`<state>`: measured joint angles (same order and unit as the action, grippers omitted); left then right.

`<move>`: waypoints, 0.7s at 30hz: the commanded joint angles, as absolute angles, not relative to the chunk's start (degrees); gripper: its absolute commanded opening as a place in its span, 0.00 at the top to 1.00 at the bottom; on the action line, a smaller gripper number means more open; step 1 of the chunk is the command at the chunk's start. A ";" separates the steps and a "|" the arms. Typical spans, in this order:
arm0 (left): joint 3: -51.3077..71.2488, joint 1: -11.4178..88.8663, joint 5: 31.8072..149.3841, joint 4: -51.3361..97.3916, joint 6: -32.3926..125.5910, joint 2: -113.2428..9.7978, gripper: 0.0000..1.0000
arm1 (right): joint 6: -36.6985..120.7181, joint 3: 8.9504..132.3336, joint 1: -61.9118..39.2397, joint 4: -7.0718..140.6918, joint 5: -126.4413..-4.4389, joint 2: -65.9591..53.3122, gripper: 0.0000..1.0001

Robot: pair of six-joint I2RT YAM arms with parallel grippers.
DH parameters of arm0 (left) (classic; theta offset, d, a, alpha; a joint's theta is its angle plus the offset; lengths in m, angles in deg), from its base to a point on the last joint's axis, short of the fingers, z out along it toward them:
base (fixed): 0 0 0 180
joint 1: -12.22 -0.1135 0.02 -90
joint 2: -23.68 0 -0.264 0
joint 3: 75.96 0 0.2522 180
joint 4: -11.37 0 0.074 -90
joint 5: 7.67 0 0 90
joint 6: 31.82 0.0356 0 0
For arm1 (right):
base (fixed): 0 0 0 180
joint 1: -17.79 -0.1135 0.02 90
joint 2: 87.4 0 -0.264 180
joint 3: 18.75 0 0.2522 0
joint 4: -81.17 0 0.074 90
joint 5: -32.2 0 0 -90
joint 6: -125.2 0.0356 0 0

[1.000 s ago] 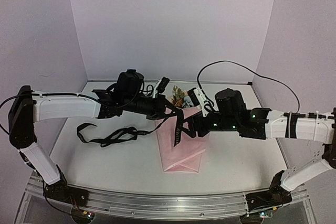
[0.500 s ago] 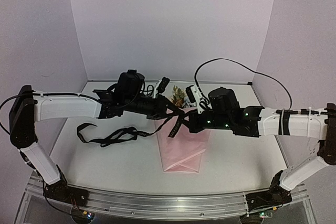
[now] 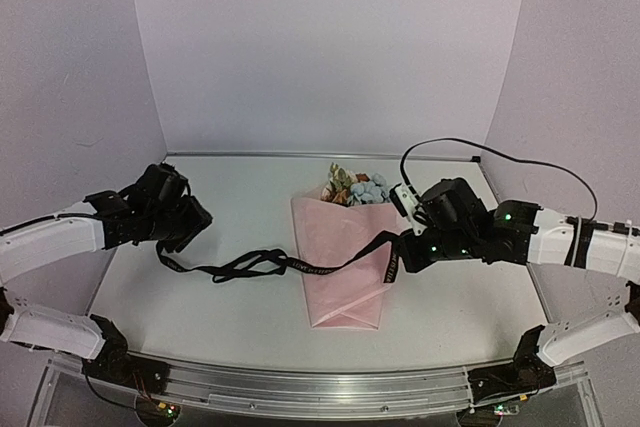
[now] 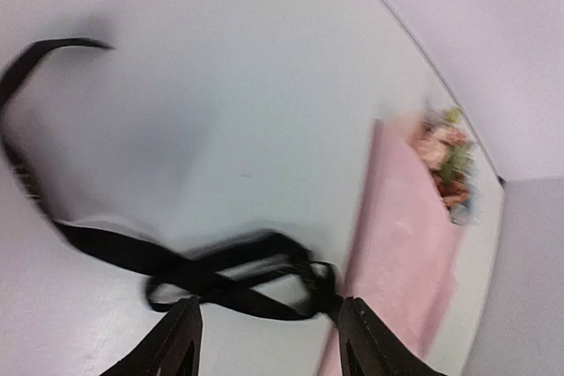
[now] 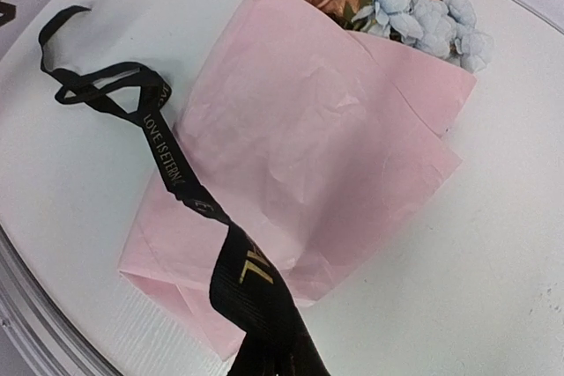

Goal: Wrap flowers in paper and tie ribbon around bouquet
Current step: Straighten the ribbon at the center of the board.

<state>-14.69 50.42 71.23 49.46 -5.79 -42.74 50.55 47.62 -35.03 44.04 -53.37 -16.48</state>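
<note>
Pale lilac walls close in a white counter, and near its middle lies the bouquet, a pink paper cone with its folded point toward the arms and its wide mouth toward the back wall. The flowers show from that mouth, with blue blooms on the right side and cream and orange-brown ones with green leaves beside them. The ribbon, black with light lettering, runs from the left part of the counter, forms a loose loop just left of the cone and crosses over the pink paper at mid-length. From there it rises to the right hand, which is closed on it just off the cone's right edge, with a short tail hanging below. In the right wrist view the ribbon climbs off the paper toward the camera. The left hand sits well to the left, its fingers spread apart with nothing clamped between them. The ribbon's loop lies on the counter just ahead of them.
</note>
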 commanded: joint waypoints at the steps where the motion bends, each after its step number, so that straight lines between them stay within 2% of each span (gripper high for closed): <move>1: -19.91 45.67 58.64 63.82 -15.72 -37.55 0.43 | 49.96 47.15 -35.16 40.20 -52.74 -17.17 1.00; 9: -21.10 33.17 62.25 60.77 -8.70 -43.06 0.40 | 49.89 47.05 -35.13 38.38 -53.82 -17.39 1.00; 21: -13.65 28.24 66.52 53.70 -1.03 -64.07 0.40 | 50.21 45.53 -35.14 36.89 -51.41 -19.22 1.00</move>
<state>-17.57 29.09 65.76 57.42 -4.54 -60.09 50.23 46.06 -35.03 37.52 -53.17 -17.41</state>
